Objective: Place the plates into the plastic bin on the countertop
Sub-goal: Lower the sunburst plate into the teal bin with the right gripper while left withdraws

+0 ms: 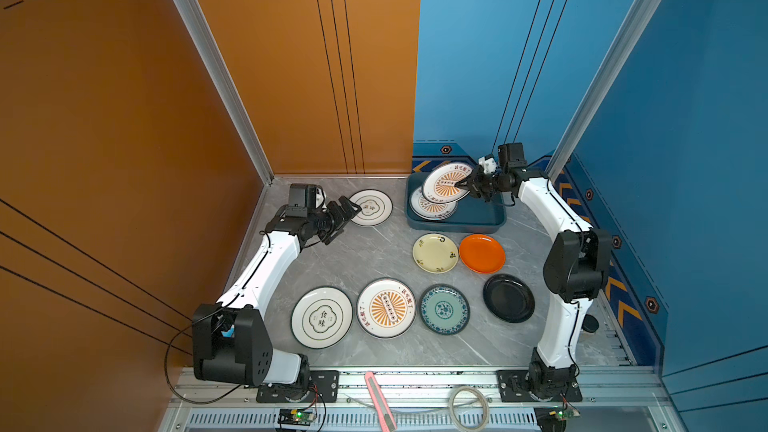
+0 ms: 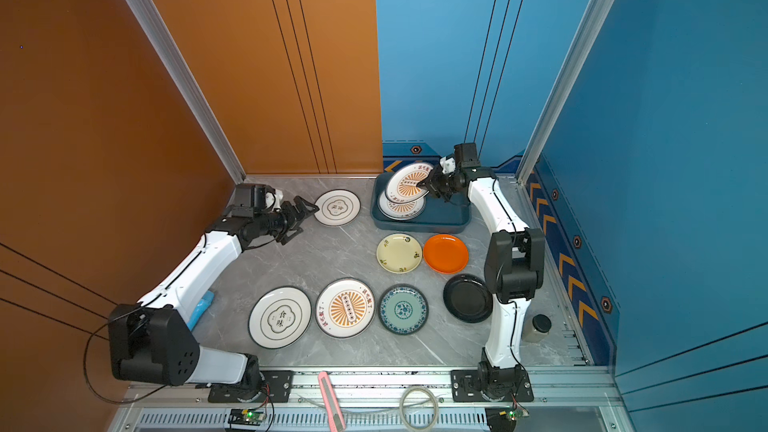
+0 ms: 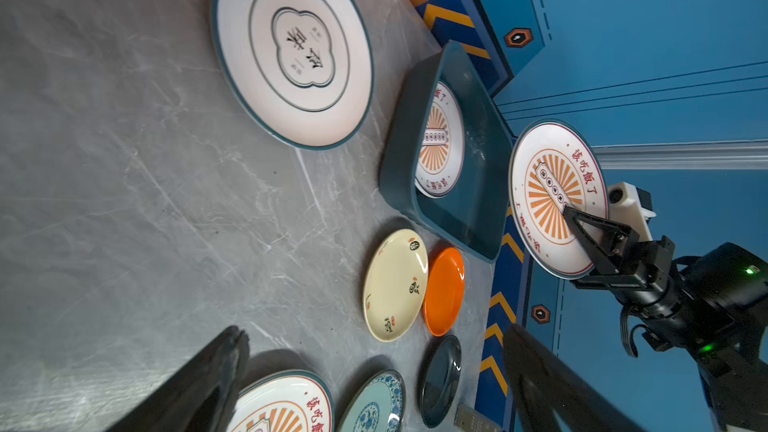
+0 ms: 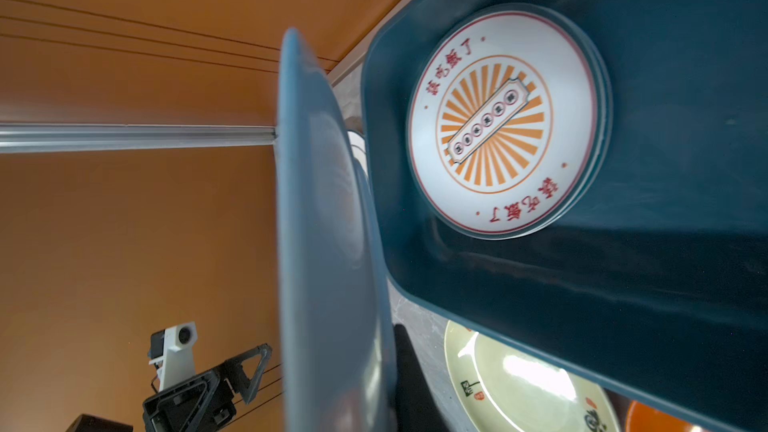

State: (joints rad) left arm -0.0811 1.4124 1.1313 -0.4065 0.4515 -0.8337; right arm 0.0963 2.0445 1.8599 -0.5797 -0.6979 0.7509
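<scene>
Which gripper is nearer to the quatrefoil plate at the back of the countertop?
Left. The left gripper, open, is right beside that quatrefoil plate, at its edge. The right gripper is farther off, above the plastic bin, shut on a sunburst plate.

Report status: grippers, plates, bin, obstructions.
Left gripper open, beside quatrefoil plate. Right gripper shut on sunburst plate, tilted above stack in bin. Seven plates on countertop. Path into bin clear.

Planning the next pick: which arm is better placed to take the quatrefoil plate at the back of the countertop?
Probably left. The open left gripper sits beside that quatrefoil plate, while the right gripper is shut on a sunburst plate over the plastic bin.
</scene>
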